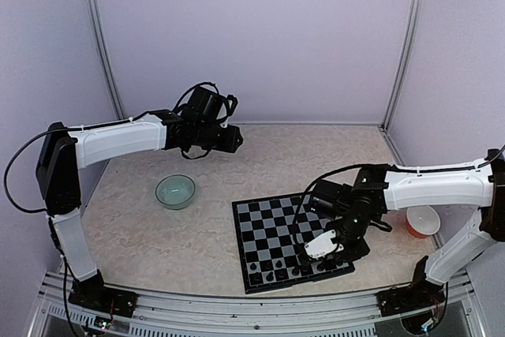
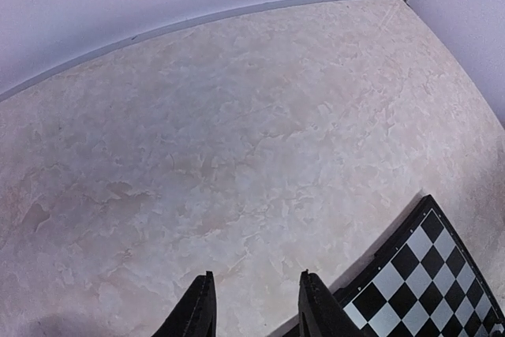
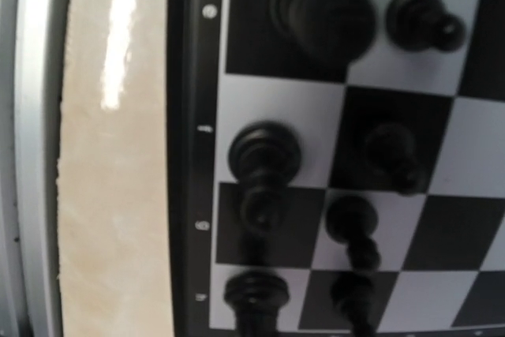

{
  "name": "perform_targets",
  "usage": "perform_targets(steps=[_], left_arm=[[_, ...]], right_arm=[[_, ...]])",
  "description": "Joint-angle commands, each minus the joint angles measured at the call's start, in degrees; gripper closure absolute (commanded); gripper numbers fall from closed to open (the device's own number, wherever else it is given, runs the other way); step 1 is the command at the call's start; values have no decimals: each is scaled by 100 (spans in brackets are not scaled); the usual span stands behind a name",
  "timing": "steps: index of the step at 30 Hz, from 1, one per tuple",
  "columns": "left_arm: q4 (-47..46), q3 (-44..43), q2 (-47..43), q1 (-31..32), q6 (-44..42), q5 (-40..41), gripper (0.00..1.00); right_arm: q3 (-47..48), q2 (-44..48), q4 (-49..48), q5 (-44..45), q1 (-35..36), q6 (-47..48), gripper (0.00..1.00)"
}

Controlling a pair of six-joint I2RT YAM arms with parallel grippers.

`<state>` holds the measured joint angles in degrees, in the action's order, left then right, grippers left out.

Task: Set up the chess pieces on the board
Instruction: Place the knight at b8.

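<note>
The board lies flat at the table's centre right, and its corner shows in the left wrist view. Several black chess pieces stand along its near edge. The right wrist view looks straight down on them: a tall piece, a pawn and a bigger piece. My right gripper hovers low over the board's near right part, shut; its fingers do not show in its own view. My left gripper hangs high over bare table at the back left, open and empty.
A pale green bowl sits left of the board. An orange bowl stands at the far right, behind the right arm. Walls close the table on three sides, and a metal rail runs along the near edge.
</note>
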<state>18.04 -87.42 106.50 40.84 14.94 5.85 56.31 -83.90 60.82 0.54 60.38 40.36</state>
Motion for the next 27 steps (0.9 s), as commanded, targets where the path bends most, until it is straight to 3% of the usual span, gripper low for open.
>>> perform_targets(steps=[1,22,27], left_arm=[[8,-49,-64,-23,-69,-141,63],[193,-182,76,12,-114,-207,63],[230,-208,99,29,-129,-209,63]], right_arm=[[-51,-93,-61,140,104,-147,100],[-41,-370,-298,-36,196,-230,100],[-59,-407,-338,-32,204,-218,96]])
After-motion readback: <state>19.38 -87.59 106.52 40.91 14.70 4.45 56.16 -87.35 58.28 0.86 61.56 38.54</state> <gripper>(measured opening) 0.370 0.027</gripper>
